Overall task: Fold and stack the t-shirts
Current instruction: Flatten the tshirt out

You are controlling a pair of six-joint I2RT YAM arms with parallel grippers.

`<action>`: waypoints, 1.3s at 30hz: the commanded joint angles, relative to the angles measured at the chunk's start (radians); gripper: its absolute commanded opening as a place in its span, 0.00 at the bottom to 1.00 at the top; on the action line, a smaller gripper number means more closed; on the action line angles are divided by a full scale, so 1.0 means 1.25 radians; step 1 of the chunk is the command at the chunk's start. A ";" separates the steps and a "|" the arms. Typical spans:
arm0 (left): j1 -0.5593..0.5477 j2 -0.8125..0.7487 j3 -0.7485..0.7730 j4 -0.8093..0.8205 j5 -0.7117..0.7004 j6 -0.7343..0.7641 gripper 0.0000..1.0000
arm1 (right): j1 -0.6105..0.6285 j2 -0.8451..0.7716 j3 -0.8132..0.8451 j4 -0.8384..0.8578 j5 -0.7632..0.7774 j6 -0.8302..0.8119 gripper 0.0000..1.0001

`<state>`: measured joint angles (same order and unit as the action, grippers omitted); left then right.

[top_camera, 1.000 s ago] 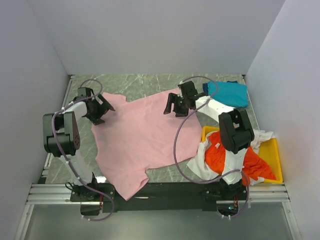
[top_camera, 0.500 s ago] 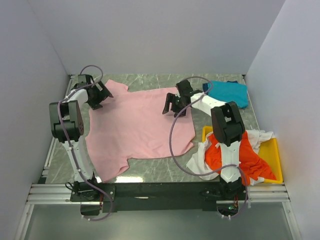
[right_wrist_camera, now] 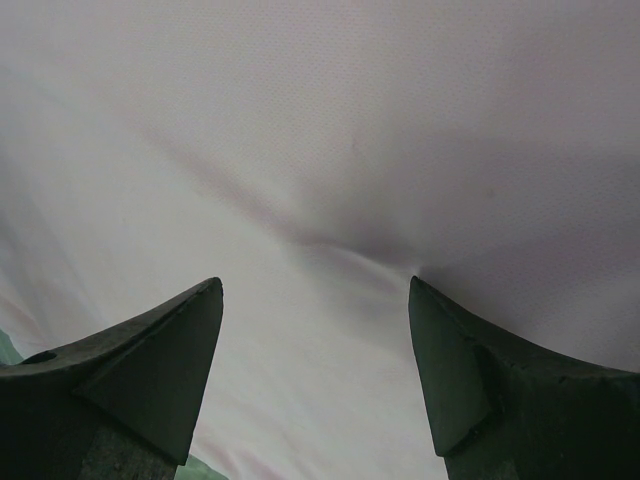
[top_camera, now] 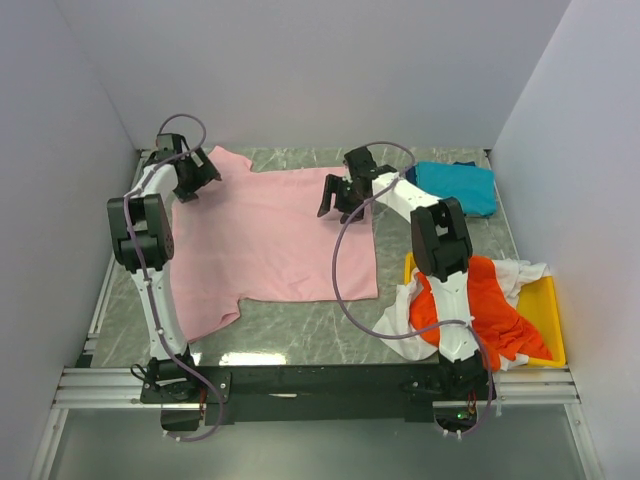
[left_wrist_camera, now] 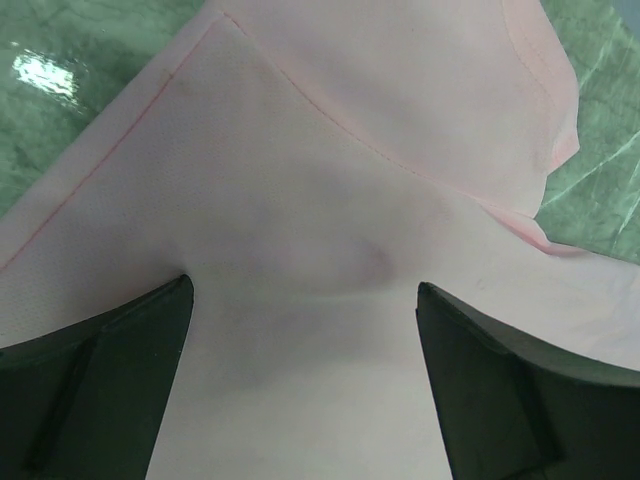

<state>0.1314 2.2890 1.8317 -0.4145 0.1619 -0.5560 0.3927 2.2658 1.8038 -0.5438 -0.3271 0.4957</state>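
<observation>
The light pink cloth t-shirt (top_camera: 275, 245) lies spread on the green marbled table (top_camera: 300, 345), left of centre. The left gripper (top_camera: 195, 180) is over its far left corner and the right gripper (top_camera: 338, 205) over its far right edge. Far right lies the folded teal-blue t-shirt (top_camera: 455, 187). Near right, the yellow plastic tray (top_camera: 548, 300) holds the orange-red t-shirt (top_camera: 490, 310) and, seemingly beneath it, the white t-shirt (top_camera: 400, 320), spilling leftward onto the table.

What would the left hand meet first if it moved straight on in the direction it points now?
The light pink cloth t-shirt: it fills the space ahead of the open left hand in the wrist view. The cloth looks very close, perhaps touching; depth is unclear.
</observation>
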 commanded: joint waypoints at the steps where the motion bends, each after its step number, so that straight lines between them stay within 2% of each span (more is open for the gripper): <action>1: 0.002 0.001 0.059 -0.027 -0.031 0.029 0.99 | -0.001 0.010 0.060 -0.040 -0.002 -0.016 0.81; 5: 0.000 -0.070 0.083 -0.049 -0.051 0.036 0.99 | 0.000 -0.032 0.066 -0.048 0.014 -0.021 0.81; 8: -0.002 -0.162 0.042 -0.040 -0.056 0.042 0.99 | -0.001 -0.095 0.031 -0.044 0.030 -0.031 0.81; 14: -0.004 -0.330 -0.140 -0.021 -0.024 0.050 0.99 | 0.000 -0.197 -0.075 -0.044 0.035 -0.058 0.80; 17: -0.007 -0.372 -0.227 -0.044 -0.014 0.047 0.99 | -0.001 -0.237 -0.146 -0.035 0.032 -0.058 0.80; 20: -0.011 -0.419 -0.345 -0.015 -0.006 0.036 0.99 | -0.001 -0.266 -0.214 -0.008 0.031 -0.054 0.80; 22: -0.011 -0.429 -0.416 0.011 0.002 0.025 0.99 | 0.000 -0.277 -0.254 0.003 0.033 -0.052 0.79; 27: -0.009 -0.410 -0.487 0.059 -0.019 0.026 0.99 | -0.001 -0.273 -0.296 0.025 0.038 -0.051 0.79; 39: -0.009 -0.265 -0.421 0.074 -0.046 0.052 0.99 | -0.021 -0.169 -0.245 -0.037 0.085 -0.086 0.77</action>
<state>0.1226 1.9125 1.2728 -0.3485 0.1200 -0.5087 0.3824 2.0331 1.4532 -0.5652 -0.2501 0.4076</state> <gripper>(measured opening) 0.994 0.769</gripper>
